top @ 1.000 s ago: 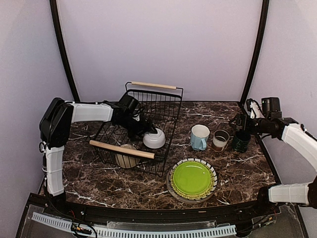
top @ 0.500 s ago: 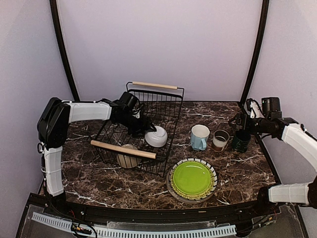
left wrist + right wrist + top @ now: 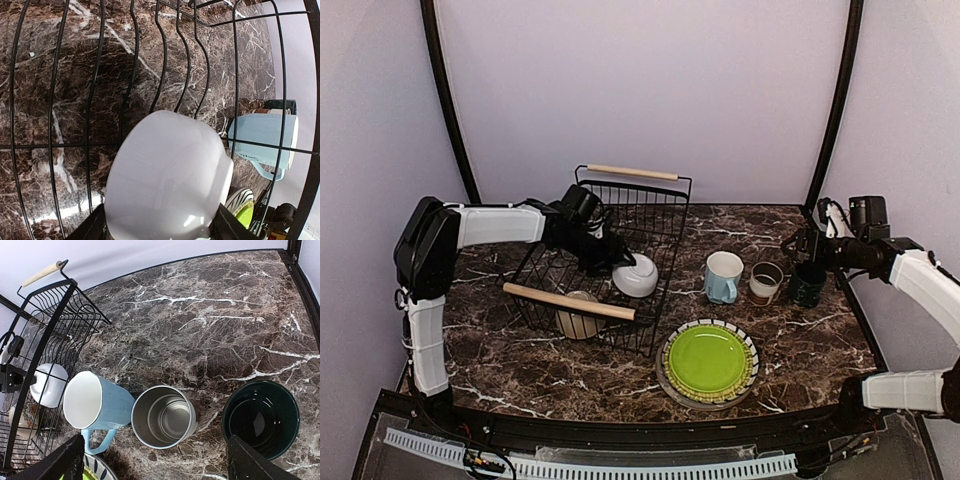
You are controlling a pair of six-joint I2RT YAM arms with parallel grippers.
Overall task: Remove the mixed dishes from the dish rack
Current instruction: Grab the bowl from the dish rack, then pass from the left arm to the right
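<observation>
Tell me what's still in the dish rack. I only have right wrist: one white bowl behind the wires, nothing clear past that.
Observer: Top external shows a second one. A cream bowl sits in the dish rack, partly behind the near wooden handle.
Operator: Is the white bowl free or held?
Observer: Held. The left gripper is shut on the white bowl. Left wrist shows its fingers on either side of the bowl.
Operator: Are the plates out?
Observer: Yes. A lime-green plate lies on top of the striped plate, on the table outside the rack.
</observation>
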